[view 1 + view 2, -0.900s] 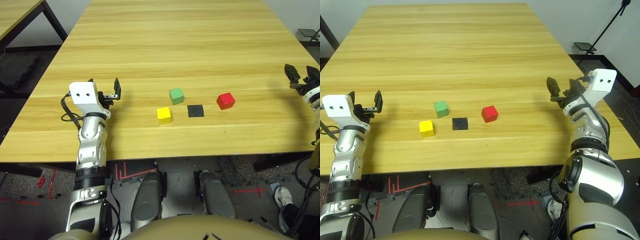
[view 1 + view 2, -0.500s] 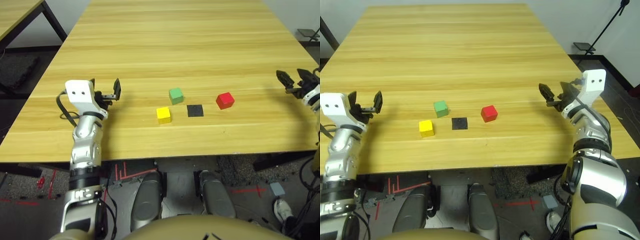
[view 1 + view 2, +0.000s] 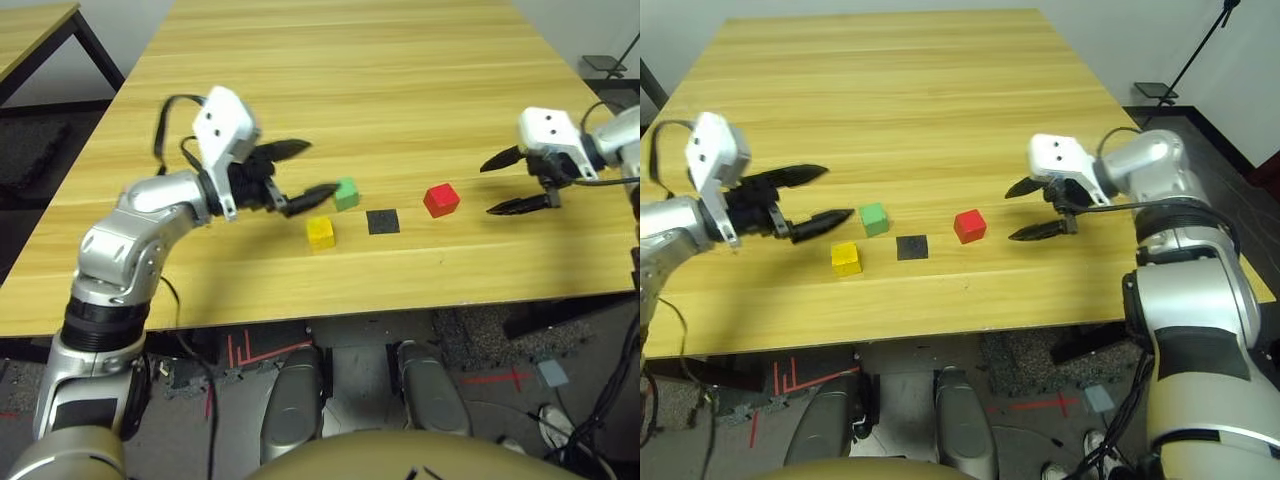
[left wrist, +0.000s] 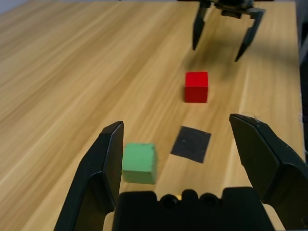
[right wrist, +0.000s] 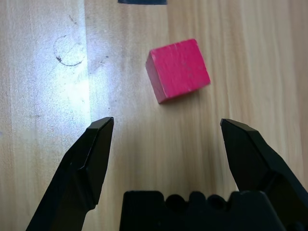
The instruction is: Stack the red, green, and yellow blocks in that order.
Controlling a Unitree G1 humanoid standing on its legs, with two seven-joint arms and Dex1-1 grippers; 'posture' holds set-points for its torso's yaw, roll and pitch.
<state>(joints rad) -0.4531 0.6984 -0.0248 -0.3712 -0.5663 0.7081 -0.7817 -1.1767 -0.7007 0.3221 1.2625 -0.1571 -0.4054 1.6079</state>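
Floor, nearest us: red tape (image 3: 497, 378) on the dark floor, plus a person's shoe (image 3: 555, 425) off to our R.
Table: light wood-grain table (image 3: 330, 80), w/ all 3 blocks directly on its top, each apart from the others, in the half nearer us.
Yellow: yellow block (image 3: 320, 233) is the closest block to us, L of the patch.
Patch: flat blk square patch (image 3: 382, 221), approx. between yellow & red.
Red: red block (image 3: 441, 200) sits just R of the patch, its sides turned at an angle to our table edge.
Green: green block (image 3: 346, 194) is the farthest of the 3, beyond yellow, a bit L of the patch.
R pincer: our R pincer (image 3: 1010, 215) is wide & holds nothing; it hovers over the table just R of the red block, tips pointing toward it.
L pincer: our L pincer (image 3: 840, 191) is wide too, also w/ nothing in it, above the table near green & yellow, tips pointing R.
Bkgd: 2nd table (image 3: 30, 30) far L; dark stand (image 3: 1185, 75) far R, nr the wall.
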